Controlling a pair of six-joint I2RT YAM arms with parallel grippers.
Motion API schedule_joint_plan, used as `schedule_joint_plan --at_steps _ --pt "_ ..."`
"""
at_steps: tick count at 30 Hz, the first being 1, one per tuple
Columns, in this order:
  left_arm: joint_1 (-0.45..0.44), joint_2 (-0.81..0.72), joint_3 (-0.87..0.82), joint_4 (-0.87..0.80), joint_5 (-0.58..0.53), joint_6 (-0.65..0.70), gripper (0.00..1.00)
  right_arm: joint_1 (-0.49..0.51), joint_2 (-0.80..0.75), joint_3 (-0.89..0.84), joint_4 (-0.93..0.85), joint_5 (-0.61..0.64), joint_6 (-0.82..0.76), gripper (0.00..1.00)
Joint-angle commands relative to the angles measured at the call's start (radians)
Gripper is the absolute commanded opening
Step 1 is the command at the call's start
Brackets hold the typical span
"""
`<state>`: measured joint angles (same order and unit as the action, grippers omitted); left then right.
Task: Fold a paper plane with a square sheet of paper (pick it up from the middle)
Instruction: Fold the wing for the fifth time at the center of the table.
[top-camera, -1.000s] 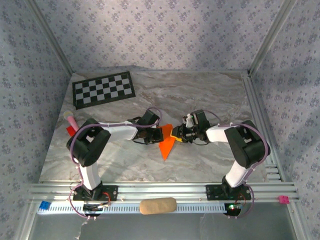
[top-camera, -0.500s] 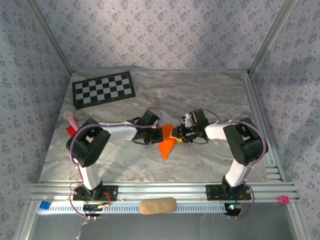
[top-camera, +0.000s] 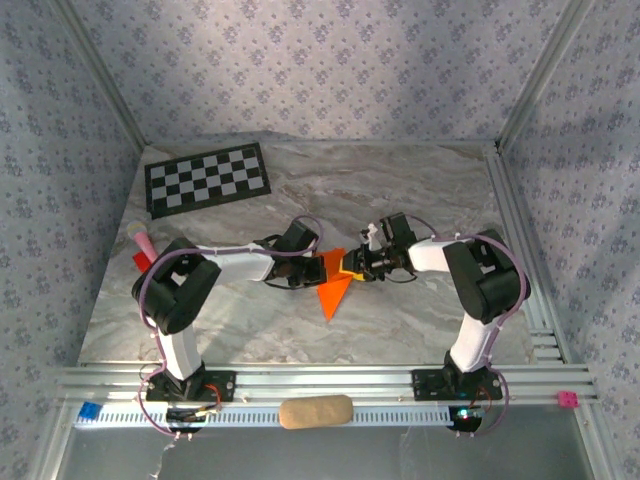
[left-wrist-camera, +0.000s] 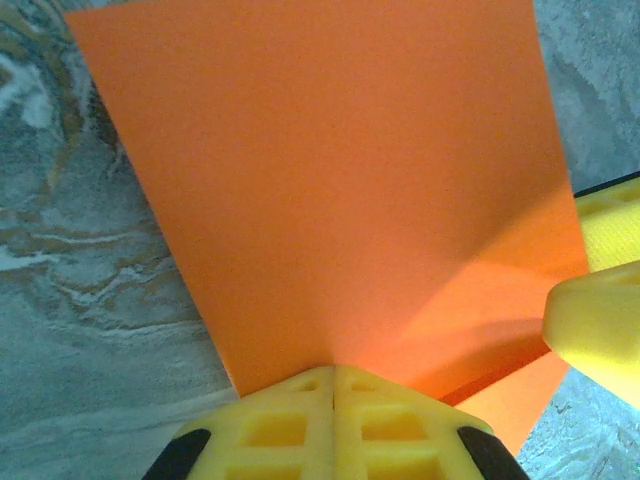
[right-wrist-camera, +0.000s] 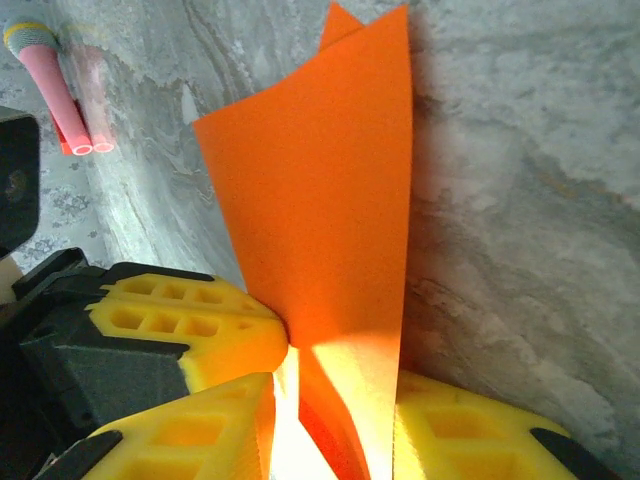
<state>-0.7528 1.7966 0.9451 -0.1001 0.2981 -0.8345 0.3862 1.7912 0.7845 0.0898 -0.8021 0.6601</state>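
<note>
Folding step: a mid-fold crease, as I read it. The square sheet of paper (top-camera: 333, 285) is already a smaller pointed shape, but not yet a dart.
Nearest: a tan pad (top-camera: 315, 411) lies on the front rail, well apart from the work.
Paper: it sits mid-table between the two grippers, its tip pointing toward the near edge and one flap standing up off the marble table (top-camera: 420, 190).
Left gripper (top-camera: 308, 268): its jaws are pressed together on the paper's left edge.
Right gripper (top-camera: 351, 265): its jaws are partly apart, straddling the raised flap. The paper leans on one finger (right-wrist-camera: 470, 430) with a gap at the other, so I see no firm pinch.
Next move: probably closing the right jaws on the flap and laying it over squarely while the left holds. The paper is thin, so a skewed pull could tear it or let it slip.
Farther back: a pink and red object (top-camera: 143, 245) lies at the left, then the checkerboard sheet (top-camera: 208, 178).
</note>
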Motion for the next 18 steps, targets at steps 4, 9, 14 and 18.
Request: schedule_joint_plan --at_steps 4,9,14,18 --pt "0.005 -0.011 -0.019 -0.046 -0.03 0.017 0.08 -0.011 0.032 0.033 -0.048 -0.043 -0.06 0.29" --pt "0.006 -0.012 -0.017 -0.039 -0.024 0.02 0.08 -0.012 0.049 0.045 -0.057 -0.053 -0.07 0.23" --pt "0.007 -0.02 -0.017 -0.028 -0.021 0.016 0.08 -0.015 0.047 0.044 -0.06 -0.047 -0.072 0.18" --pt "0.006 -0.053 -0.021 -0.011 -0.022 0.016 0.11 -0.015 0.039 0.038 -0.06 -0.044 -0.063 0.08"
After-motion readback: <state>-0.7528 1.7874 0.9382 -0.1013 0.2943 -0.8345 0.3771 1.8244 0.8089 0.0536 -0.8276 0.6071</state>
